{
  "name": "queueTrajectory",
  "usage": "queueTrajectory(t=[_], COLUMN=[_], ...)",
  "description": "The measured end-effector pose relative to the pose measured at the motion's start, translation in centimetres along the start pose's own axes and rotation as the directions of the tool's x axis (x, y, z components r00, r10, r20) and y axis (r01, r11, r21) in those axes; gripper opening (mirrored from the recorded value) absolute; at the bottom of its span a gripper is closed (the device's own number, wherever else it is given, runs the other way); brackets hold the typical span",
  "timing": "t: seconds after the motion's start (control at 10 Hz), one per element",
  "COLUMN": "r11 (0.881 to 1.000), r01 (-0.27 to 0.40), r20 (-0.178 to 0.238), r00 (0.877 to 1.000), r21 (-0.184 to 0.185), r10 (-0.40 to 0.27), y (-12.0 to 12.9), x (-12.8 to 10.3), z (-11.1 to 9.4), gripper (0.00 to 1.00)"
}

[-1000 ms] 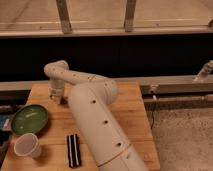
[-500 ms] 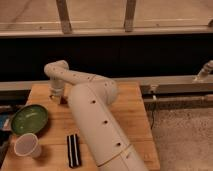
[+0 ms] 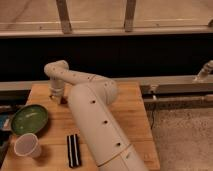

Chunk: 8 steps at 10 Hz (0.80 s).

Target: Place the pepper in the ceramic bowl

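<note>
The green ceramic bowl (image 3: pixel 30 119) sits on the left side of the wooden table (image 3: pixel 125 107), and nothing shows inside it. My gripper (image 3: pixel 56 96) hangs low over the table's back left part, just behind and to the right of the bowl. A small dark red thing at the gripper's tip (image 3: pixel 63 100) looks like the pepper. I cannot tell whether it is held or lies on the table. My white arm crosses the table's middle and hides much of it.
A white paper cup (image 3: pixel 27 146) stands at the front left, in front of the bowl. A black striped flat object (image 3: pixel 74 150) lies at the front beside my arm. A blue thing (image 3: pixel 4 121) shows at the left edge. A dark wall and metal rail run behind the table.
</note>
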Motion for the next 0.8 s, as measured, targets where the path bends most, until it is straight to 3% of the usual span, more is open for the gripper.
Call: queueTrajectory(t=[0.1,0.4,0.7,0.8], r11=[1.0,1.0,0.997,0.993], r01=[0.011,0.001,0.027,0.04], r20=[-0.004,-0.001,-0.003,-0.009], r00=[1.0,1.0,1.0,0.999], r21=[-0.007,0.0,0.068,0.111], r10=[-0.011,-0.001,-0.027,-0.039], y=[0.9,0.3,0.3,0.7], x=[-0.7,-0.2,-1.5,-2.3], z=[-0.1,-0.7,-3.3,-5.8], gripper=[0.0,0.0,0.0,0.0])
